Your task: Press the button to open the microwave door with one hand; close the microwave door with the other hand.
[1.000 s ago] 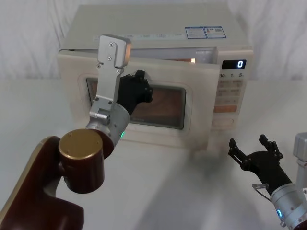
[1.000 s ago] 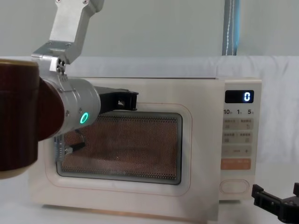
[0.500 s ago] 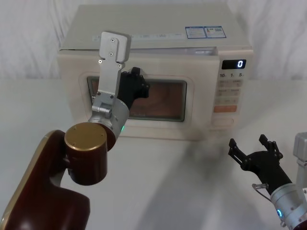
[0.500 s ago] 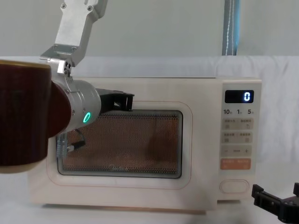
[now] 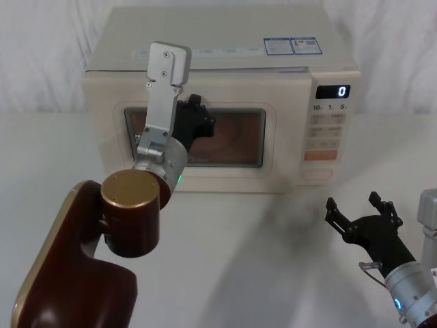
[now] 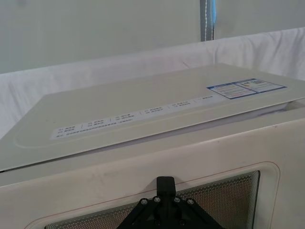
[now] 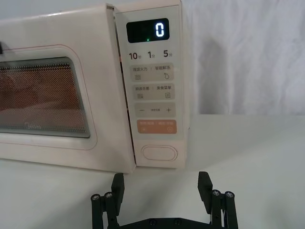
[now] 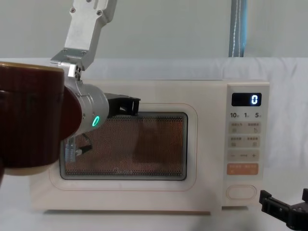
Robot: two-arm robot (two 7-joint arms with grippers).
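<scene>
The cream microwave door (image 5: 274, 147) with its dark window is still slightly ajar, as the chest view also shows for the door (image 8: 201, 159). My left gripper (image 5: 195, 120) is shut, and its black fingertips rest against the door's upper left part, by the window's top edge; the left gripper (image 8: 127, 105) also shows from the side. The left wrist view looks along the left gripper (image 6: 165, 206) at the door (image 6: 228, 152). My right gripper (image 5: 355, 205) hovers open and low over the table, in front of the control panel. The pill-shaped button (image 7: 159, 153) sits above the right gripper (image 7: 161, 183), untouched.
The microwave stands at the back of a white-covered table (image 5: 259, 260), with white cloth behind it. Its display (image 5: 333, 91) reads 0. An orange key (image 7: 157, 126) lies just above the button. My brown left arm link (image 5: 130, 219) fills the near left.
The door swung from ajar to almost shut as my left gripper pushed it toward the oven. The light showing in the gap is gone. The right arm stayed still.
</scene>
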